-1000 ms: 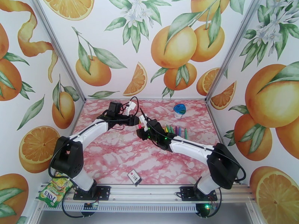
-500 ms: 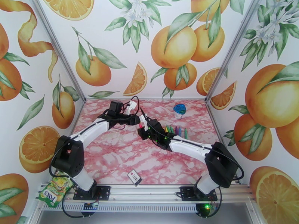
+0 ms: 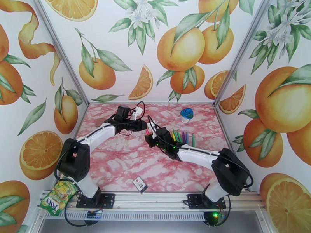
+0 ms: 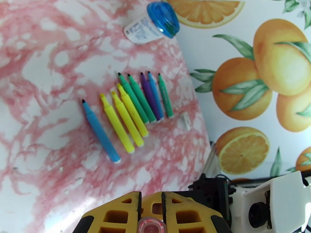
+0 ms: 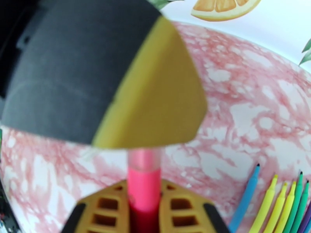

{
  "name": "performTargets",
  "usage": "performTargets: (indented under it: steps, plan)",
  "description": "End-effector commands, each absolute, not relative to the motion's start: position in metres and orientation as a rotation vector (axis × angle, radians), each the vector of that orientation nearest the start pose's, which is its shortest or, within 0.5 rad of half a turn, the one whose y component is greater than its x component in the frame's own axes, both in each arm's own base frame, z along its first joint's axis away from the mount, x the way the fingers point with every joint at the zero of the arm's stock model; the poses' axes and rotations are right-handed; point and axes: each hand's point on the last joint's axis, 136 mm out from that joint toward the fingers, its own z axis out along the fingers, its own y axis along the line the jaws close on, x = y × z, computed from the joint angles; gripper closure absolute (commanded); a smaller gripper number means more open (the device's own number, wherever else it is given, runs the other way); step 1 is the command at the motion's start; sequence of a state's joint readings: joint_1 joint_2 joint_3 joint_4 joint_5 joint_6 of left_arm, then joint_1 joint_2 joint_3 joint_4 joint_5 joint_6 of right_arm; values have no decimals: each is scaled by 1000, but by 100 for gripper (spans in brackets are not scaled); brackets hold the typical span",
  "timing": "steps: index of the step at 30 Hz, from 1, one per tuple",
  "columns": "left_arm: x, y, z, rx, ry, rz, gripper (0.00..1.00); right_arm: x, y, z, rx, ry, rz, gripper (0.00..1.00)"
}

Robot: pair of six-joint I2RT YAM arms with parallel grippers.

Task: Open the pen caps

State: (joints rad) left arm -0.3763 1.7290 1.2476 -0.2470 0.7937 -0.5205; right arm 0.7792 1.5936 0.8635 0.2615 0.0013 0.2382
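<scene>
A pink pen [image 5: 144, 183] is held in the air between both grippers, left of a row of pens. My right gripper [image 5: 144, 195] is shut on its pink body. Its paler pink cap [image 5: 144, 160] runs up into my left gripper, whose yellow and black finger [image 5: 116, 74] looms close above. In the left wrist view the round end of the pink cap [image 4: 151, 226] sits between the shut fingers of my left gripper [image 4: 151, 208]. In the top view the left gripper [image 3: 144, 127] and the right gripper [image 3: 149, 135] meet at mid table.
Several uncapped pens [image 4: 132, 109], blue, yellow, green and purple, lie side by side on the pink marble table [image 3: 116, 164]. A clear container with a blue lid [image 3: 187, 114] stands behind them. A small card [image 3: 140, 184] lies near the front edge.
My right gripper has closed on the pink pen. Both arms have shifted slightly to the right.
</scene>
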Motion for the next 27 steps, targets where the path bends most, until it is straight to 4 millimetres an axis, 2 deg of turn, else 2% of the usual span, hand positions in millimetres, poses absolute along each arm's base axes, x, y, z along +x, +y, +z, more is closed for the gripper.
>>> performTargets:
  steps: [1, 9, 13, 20, 27]
  plan:
    - [448, -248, 230, 149, 2176, -1161, 100, 307, 319, 132, -674, 2061, 598, 100]
    - [457, -238, 236, 102, 2173, -1138, 100, 300, 310, 132, -691, 2037, 582, 100]
    - [452, -229, 229, 116, 2248, -1031, 100, 301, 308, 136, -659, 2038, 592, 100]
    - [418, -206, 192, 161, 2457, -765, 100, 317, 301, 148, -559, 2057, 576, 100]
    - [390, -199, 151, 242, 2638, -518, 100, 339, 295, 141, -483, 2143, 486, 100]
